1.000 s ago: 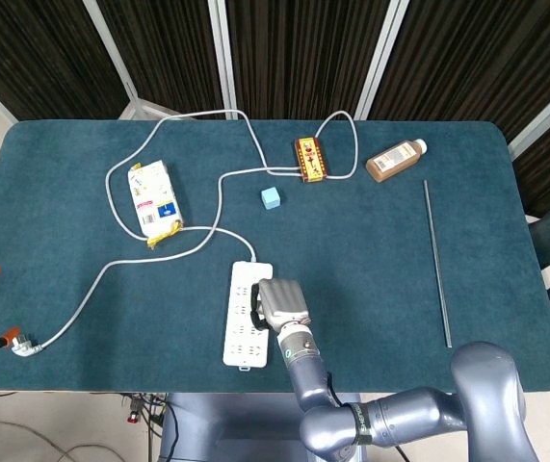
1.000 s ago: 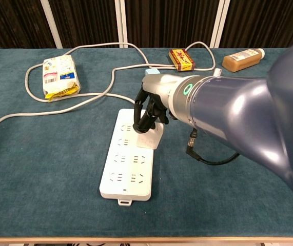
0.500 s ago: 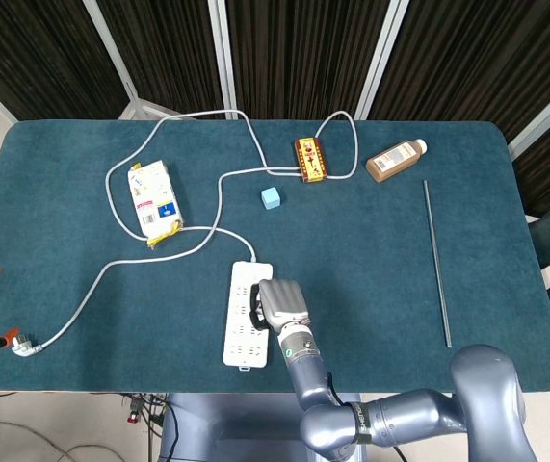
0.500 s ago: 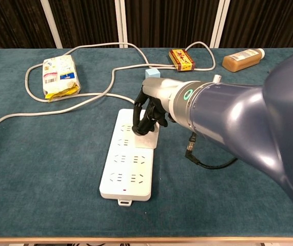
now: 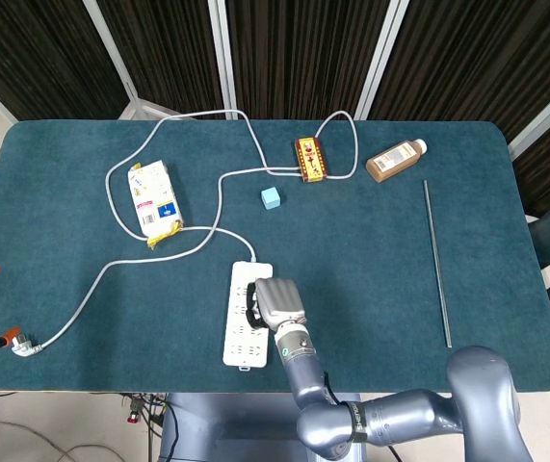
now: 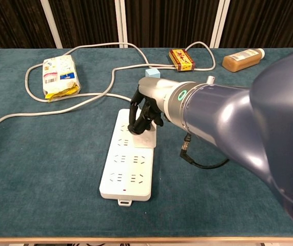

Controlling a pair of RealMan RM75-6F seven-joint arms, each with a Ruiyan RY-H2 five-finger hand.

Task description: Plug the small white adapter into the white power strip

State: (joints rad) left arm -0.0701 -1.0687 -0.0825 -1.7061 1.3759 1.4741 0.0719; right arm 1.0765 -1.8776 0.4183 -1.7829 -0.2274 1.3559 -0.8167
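Note:
The white power strip (image 5: 239, 332) (image 6: 126, 169) lies lengthwise near the table's front edge, sockets facing up. My right hand (image 5: 276, 302) (image 6: 146, 108) hovers over the right side of the strip's far half, fingers curled down around the small white adapter (image 6: 147, 136). The adapter's lower edge overlaps the strip's right socket column; I cannot tell whether its pins are in a socket. In the head view the hand hides the adapter. My left hand shows only at the left edge of the head view.
The strip's grey cable (image 5: 111, 269) loops across the table to a loose plug (image 5: 24, 345) at front left. A snack packet (image 5: 154, 197), a blue cube (image 5: 272, 198), a red-yellow box (image 5: 310, 159), a brown bottle (image 5: 396, 160) and a thin metal rod (image 5: 436, 260) lie further back or to the right.
My right hand has lowered the adapter a little over the strip's right socket column. The strip has not moved.

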